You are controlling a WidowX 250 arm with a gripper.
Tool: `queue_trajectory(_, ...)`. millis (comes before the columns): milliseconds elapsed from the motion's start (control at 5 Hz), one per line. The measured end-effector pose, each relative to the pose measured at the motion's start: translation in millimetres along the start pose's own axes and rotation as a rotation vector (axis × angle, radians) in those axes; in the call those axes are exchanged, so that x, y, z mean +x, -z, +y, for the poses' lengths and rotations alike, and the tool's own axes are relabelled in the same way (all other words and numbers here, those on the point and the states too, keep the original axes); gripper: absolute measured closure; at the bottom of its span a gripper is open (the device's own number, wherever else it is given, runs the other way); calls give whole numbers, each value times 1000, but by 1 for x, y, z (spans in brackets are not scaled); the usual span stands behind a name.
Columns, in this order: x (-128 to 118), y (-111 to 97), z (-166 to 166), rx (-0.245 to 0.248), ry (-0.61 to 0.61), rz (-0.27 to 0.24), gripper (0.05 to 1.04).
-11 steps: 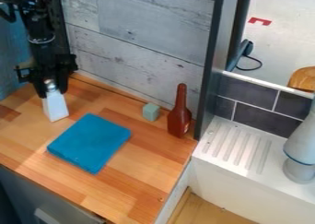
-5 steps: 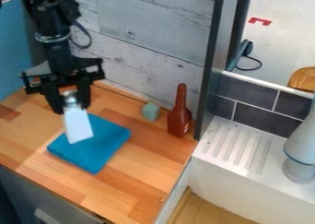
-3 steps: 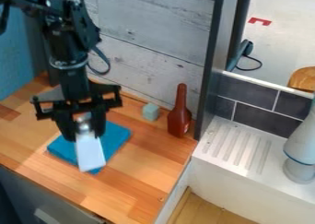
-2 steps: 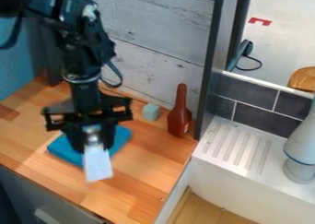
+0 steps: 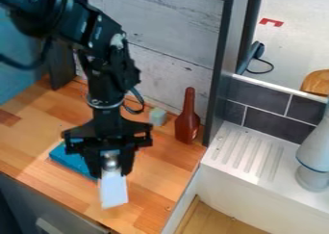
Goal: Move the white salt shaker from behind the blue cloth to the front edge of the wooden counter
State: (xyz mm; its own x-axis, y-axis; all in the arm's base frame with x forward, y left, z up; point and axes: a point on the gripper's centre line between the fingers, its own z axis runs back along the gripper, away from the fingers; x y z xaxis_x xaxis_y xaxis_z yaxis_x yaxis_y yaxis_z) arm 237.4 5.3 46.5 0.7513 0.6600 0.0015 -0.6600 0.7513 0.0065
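The black arm comes in from the upper left, and its gripper is over the front part of the wooden counter. The two fingers stand partly apart, one on either side of a white container, and hold it by its rounded silver top. The white body hangs below the fingertips, tilted slightly, near the counter's front edge; whether its lower end touches the wood, I cannot tell. Just beside it, to the left and farther back in the view, a flat blue square lies on the counter, partly hidden by the gripper. Well apart from the container, toward the back wall, sits a small pale green block. A brown bottle stands upright to the right of the block, near a dark post. Right of the counter is a white sink unit with a ridged draining area, and a pale grey object stands on it at the right edge of the view. Dark tiles run behind the sink unit, and above them part of a rounded wooden thing shows.
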Motion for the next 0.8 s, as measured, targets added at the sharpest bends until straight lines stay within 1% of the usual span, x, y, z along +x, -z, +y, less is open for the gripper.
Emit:
queue_trajectory(200, -2, 15, -3, 21, 6, 22, 545)
queue_trajectory(400, -1, 23, -10, 12, 15, 12, 545)
queue_trajectory(600, -1, 24, -10, 0, 9, -2, 496)
queue_trajectory(800, -8, 14, -5, -13, 7, 3, 191)
